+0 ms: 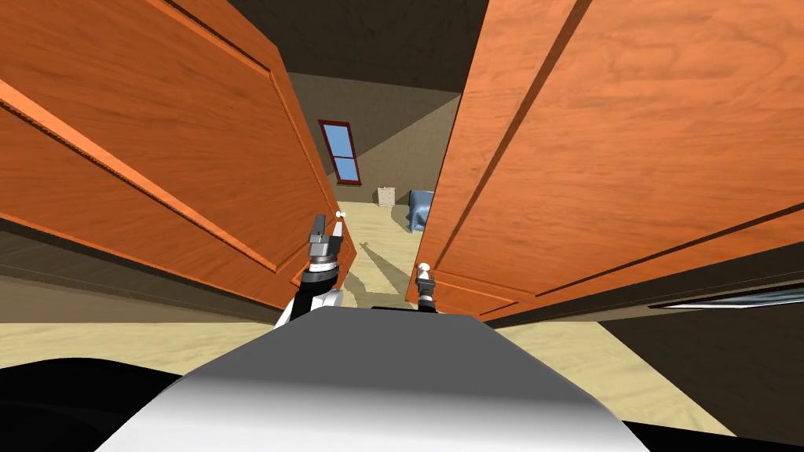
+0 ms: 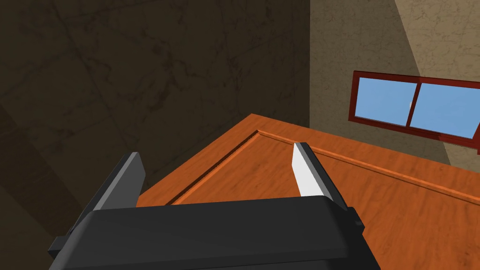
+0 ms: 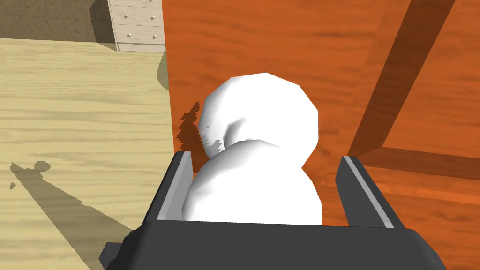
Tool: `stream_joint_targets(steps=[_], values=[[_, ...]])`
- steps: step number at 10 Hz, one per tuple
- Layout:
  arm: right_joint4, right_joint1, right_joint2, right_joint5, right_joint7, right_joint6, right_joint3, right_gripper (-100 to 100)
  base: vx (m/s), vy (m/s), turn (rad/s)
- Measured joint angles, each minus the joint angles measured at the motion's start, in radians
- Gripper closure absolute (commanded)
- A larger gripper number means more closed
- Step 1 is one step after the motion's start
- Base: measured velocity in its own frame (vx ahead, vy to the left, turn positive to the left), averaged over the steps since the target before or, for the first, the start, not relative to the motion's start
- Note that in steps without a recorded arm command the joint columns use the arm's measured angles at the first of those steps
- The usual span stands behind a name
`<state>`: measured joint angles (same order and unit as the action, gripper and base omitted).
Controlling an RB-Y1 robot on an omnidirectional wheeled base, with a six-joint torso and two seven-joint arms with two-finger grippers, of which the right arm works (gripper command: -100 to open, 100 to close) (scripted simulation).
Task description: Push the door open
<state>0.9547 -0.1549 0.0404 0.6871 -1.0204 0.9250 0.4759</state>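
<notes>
Two orange wooden door leaves stand partly swung away from me, the left leaf and the right leaf, with a gap between them. My right gripper is at the right leaf's edge. In the right wrist view it is open, with that leaf's white knob between its fingers, close against one of them. My left gripper is raised beside the left leaf's free edge, just below its small white knob. It is open and empty, over the orange panel.
Through the gap I see a pale wood floor, a red-framed window, a small light chest of drawers and a blue object by the far wall. The leaves flank me closely on both sides.
</notes>
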Motion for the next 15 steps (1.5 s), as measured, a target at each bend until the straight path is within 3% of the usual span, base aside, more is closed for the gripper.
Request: stream_joint_targets(steps=[2,3,4,5,6,8,10,11,15], values=[[0.003,-0.003,-0.002,0.009,0.01,-0.006,-0.018,100,0.126,0.042,-0.05],[-0.021,0.009,-0.004,0.012,0.003,0.004,-0.027,100,0.11,0.054,-0.047],[0.016,-0.011,0.001,0.017,0.014,-0.011,-0.035,100,0.105,0.049,-0.067],[0.019,-0.006,-0.003,0.024,0.022,-0.018,-0.047,100,0.131,0.051,-0.071],[-0.003,0.007,-0.012,0.026,0.022,-0.006,-0.057,100,0.145,0.062,-0.071],[0.017,-0.006,-0.015,0.037,0.032,-0.011,-0.079,100,0.137,0.058,-0.048],[-0.017,0.015,-0.028,0.045,0.026,0.007,-0.101,100,0.153,0.05,-0.058],[0.004,0.0,-0.034,0.05,0.035,0.002,-0.11,100,0.146,0.058,-0.043],[-0.015,0.018,-0.054,0.07,0.038,0.009,-0.155,100,0.168,0.049,-0.063]])
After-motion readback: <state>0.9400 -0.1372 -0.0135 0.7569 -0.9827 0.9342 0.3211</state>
